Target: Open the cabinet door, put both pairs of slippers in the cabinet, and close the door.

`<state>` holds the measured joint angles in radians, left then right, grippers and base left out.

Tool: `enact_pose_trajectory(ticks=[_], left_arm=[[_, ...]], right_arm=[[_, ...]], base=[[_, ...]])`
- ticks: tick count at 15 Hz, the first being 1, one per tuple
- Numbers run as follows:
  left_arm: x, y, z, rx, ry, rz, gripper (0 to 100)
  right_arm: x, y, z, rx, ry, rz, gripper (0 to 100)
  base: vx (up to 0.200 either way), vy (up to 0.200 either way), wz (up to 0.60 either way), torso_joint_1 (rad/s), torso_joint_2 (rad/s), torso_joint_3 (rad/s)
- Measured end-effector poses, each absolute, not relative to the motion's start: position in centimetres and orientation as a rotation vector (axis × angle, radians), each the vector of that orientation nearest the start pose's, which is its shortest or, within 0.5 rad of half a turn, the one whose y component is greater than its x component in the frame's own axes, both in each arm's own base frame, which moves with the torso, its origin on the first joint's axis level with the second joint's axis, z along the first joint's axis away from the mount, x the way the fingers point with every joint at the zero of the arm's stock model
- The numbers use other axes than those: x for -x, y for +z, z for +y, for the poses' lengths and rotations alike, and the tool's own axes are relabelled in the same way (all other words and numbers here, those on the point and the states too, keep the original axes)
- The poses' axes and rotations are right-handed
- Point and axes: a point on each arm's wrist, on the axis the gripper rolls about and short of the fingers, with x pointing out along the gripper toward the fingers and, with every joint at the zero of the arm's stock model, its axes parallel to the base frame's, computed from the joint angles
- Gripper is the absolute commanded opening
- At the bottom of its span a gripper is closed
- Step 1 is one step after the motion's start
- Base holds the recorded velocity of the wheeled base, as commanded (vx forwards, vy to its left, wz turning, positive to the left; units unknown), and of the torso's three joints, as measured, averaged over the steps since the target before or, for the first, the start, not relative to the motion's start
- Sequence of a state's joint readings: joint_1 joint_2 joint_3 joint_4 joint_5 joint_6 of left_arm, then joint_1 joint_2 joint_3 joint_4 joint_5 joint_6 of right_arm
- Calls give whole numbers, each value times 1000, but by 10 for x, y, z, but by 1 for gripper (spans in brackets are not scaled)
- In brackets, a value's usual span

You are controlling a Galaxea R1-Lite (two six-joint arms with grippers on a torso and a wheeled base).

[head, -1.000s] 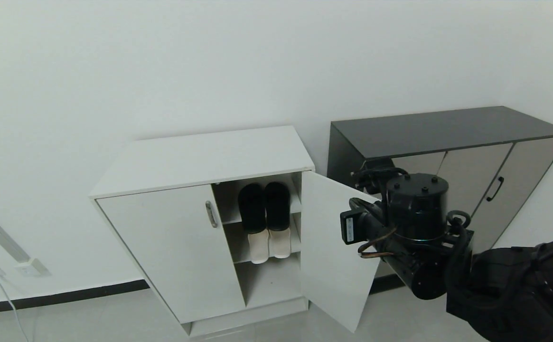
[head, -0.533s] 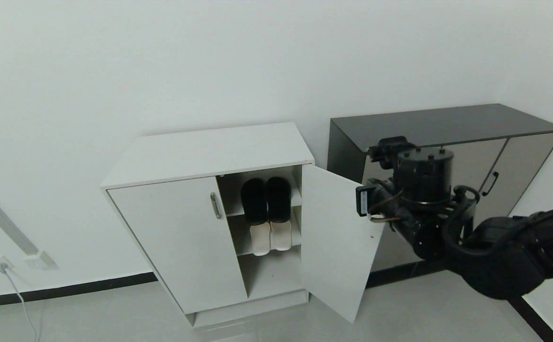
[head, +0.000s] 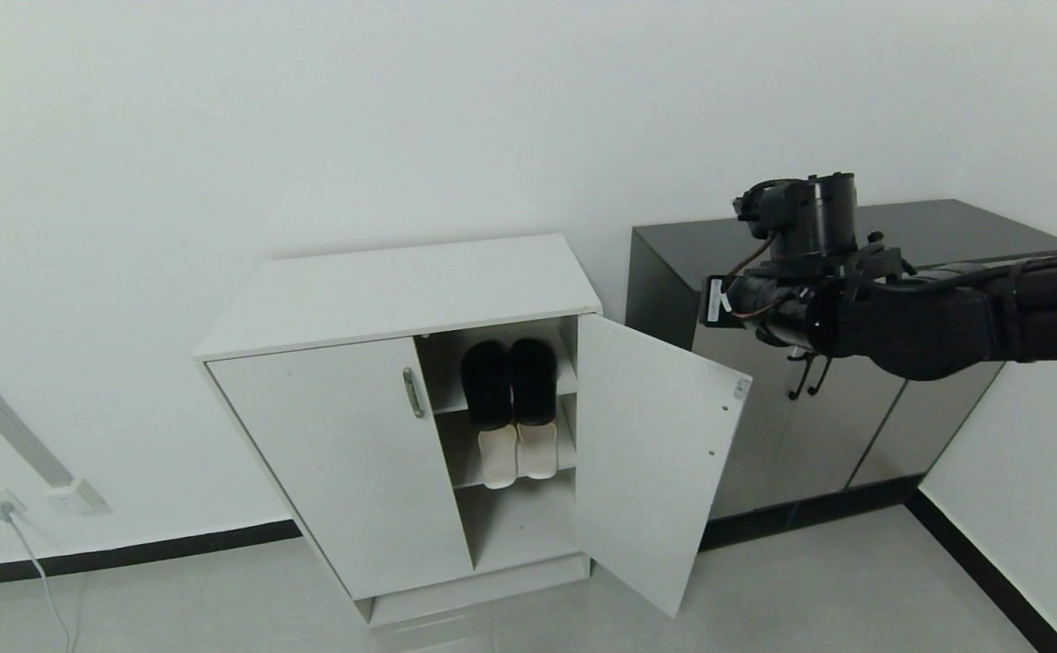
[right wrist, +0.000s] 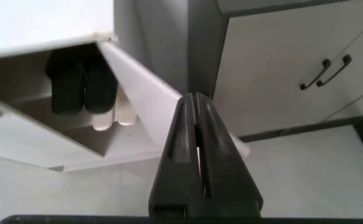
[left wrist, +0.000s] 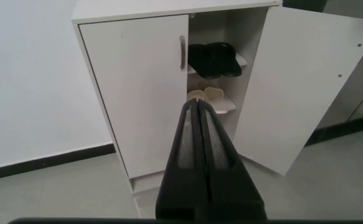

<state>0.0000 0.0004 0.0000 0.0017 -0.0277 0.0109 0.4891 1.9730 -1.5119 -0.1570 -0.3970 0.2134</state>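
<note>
Right claw, shut together and empty, has risen clear of the open white panel cabinet door. Left claw also together. Black slippers and cream slippers sit shelved inside the cabinet. Judgement: only closing the door remains.

White cabinet: smooth, matt board. Handle: brushed metal. Dark cabinet: satin top, plain doors. Floor: smooth, faintly glossy tile.

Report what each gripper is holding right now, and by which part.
Nothing is held. The left gripper and the right gripper are both shut on nothing. The black slippers and the white slippers sit on shelves inside the cabinet.
</note>
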Motion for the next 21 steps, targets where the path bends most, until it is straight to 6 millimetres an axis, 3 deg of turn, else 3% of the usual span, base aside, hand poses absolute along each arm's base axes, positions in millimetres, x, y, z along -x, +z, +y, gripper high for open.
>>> enact_pose_trajectory(ticks=[4, 8, 15, 21], left_arm=[[23, 75, -1, -10, -28, 2, 0], [23, 75, -1, -9, -27, 2, 0], [23, 75, -1, -9, -27, 2, 0], [23, 75, -1, -9, -28, 2, 0]], right_arm=[[-396, 213, 176, -104, 47, 317, 0], [-413, 182, 176, -102, 31, 379, 0], [-426, 157, 177, -102, 16, 402, 0], [-428, 148, 178, -93, 12, 417, 0]], base=[[0, 0, 0, 0, 0, 0], [0, 0, 0, 0, 0, 0], [0, 0, 0, 0, 0, 0], [0, 0, 0, 0, 0, 0]])
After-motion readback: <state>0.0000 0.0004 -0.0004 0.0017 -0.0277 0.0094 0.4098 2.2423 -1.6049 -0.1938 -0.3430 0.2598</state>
